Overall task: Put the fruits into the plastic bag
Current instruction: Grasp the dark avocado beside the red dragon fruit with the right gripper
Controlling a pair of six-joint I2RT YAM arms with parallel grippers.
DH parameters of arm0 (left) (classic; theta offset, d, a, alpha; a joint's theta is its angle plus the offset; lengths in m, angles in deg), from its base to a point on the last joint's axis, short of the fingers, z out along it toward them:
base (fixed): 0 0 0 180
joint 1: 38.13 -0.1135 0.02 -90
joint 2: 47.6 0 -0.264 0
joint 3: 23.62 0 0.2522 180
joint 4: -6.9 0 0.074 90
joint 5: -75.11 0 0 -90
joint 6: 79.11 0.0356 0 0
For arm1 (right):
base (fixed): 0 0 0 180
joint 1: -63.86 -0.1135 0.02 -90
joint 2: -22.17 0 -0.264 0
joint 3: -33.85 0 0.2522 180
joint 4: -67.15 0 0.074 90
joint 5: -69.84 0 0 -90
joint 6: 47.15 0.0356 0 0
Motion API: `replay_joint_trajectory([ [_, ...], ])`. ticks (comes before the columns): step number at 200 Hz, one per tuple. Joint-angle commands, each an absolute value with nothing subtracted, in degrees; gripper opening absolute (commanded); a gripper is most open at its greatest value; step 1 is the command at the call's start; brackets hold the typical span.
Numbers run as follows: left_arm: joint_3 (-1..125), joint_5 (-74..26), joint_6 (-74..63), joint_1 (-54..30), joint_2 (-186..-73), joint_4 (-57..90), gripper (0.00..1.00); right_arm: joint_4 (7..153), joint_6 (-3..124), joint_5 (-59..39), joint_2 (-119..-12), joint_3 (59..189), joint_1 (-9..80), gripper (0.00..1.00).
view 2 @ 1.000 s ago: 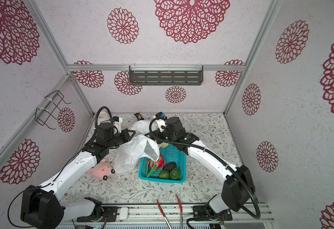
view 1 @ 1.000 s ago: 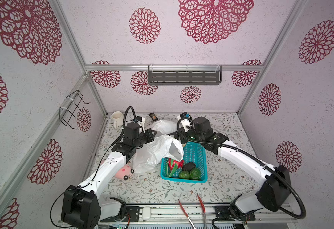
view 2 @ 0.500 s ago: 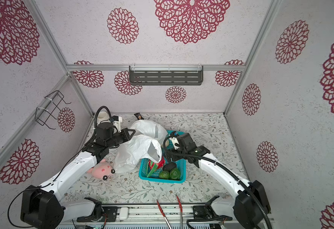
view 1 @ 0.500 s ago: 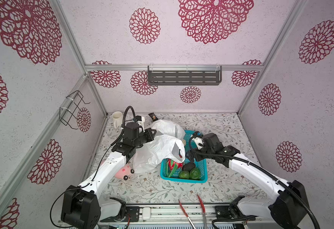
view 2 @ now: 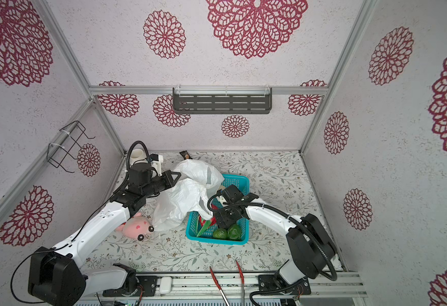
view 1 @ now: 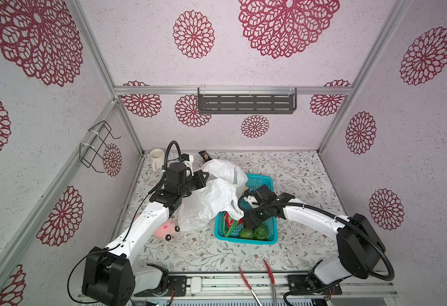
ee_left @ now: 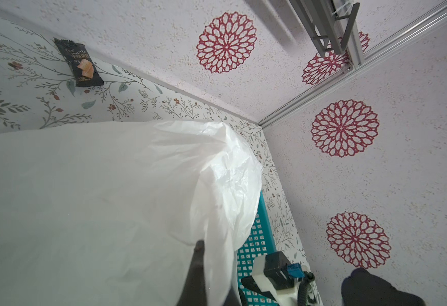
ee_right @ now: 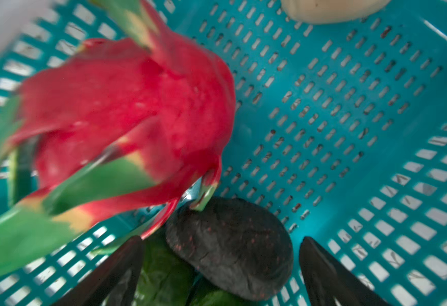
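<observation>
Two arms: left on the bag, right on the fruit.
Step (my read): right gripper (ee_right: 221,238) going for the dark avocado (ee_right: 230,246) in the teal basket (ee_right: 349,106).
Right jaws: spread wide, one finger each side of the avocado, nothing gripped.
Left jaws: left gripper (view 1: 204,177) closed, pinching the film of the plastic bag (view 1: 211,201) and holding its top up.
Fruit: all visible ones are in the basket. The dragon fruit (ee_right: 127,106) has a scale tip touching the avocado, and the green round ones (view 1: 247,233) sit at the near end.
Bag: just left of the basket, with a loose edge draped over the basket rim. Contents not visible.
Grip advice: centre on the avocado's widest part and sink lower before closing. Lift straight up so the dragon fruit scale isn't dragged.
Right arm pose: forearm reaching in from the right, wrist pitched down into the basket.
Left arm pose: stretched forward from its base, gripper pointing at the bag top.
Risk: floppy bag mouth, so the drop needs a clear opening.
</observation>
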State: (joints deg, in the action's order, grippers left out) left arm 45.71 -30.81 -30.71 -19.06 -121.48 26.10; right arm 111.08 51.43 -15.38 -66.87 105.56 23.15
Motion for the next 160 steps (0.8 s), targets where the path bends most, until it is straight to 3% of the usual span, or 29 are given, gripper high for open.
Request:
replay_joint_trajectory([
  [1,46.27,-30.44,-30.24,-19.31,-120.64,26.03,0.00,115.85,51.66,-20.46,-69.95,106.83,23.10,0.95],
  [29,46.33,-30.06,-30.17,-19.28,-120.46,26.02,0.00,117.27,52.95,-20.78,-74.57,107.95,22.77,0.92],
  [57,46.33,-29.63,-29.76,-19.39,-120.11,25.94,0.00,117.81,54.10,-20.57,-77.31,108.51,22.73,0.84],
  [69,46.39,-29.57,-29.46,-19.30,-120.02,25.94,0.00,117.91,54.26,-20.62,-77.76,108.84,22.72,0.77],
  [94,46.36,-29.48,-29.25,-19.39,-120.09,26.01,0.00,117.35,55.08,-24.50,-77.19,109.77,22.90,0.52],
  [111,46.56,-29.73,-29.53,-19.41,-120.45,25.92,0.00,116.71,55.44,-26.56,-76.65,111.11,23.36,0.44],
  [160,46.83,-30.96,-30.70,-19.29,-121.28,25.76,0.00,113.51,57.51,-28.39,-75.18,115.58,27.59,0.39],
])
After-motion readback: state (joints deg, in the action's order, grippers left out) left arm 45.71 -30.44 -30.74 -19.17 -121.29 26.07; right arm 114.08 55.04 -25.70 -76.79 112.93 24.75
